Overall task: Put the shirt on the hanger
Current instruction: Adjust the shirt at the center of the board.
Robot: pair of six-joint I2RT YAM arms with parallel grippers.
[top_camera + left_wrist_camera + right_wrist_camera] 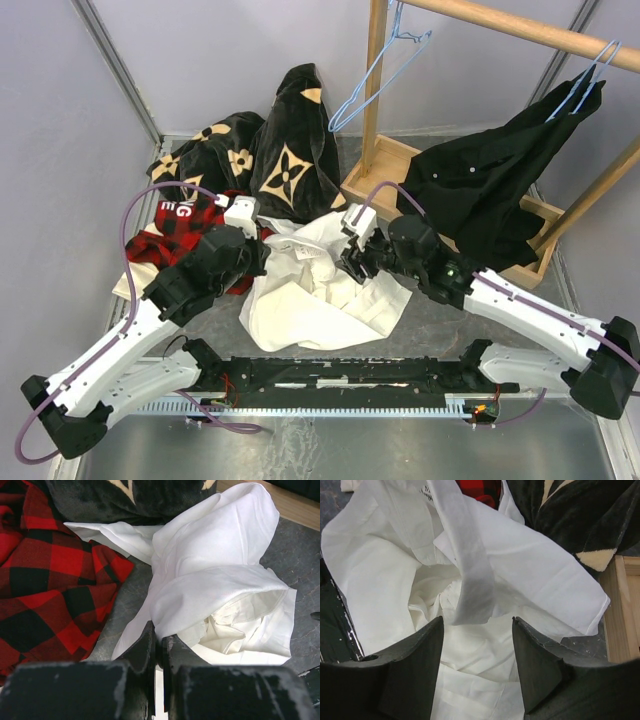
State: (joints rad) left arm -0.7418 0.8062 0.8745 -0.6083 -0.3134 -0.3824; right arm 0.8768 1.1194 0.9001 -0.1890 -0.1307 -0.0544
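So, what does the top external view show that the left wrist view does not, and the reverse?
Only the top view: the hanger hanging from the wooden rail, and the right gripper above the shirt. Only the left wrist view: close up, the left gripper shut on the shirt's edge. Both: the shirt, the red plaid shirt and the black flowered garment.

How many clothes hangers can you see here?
2. One empty hanger hangs from the rod near its left end. A second hanger hangs near its right end, carrying a black garment. More could be hidden under the piled clothes.
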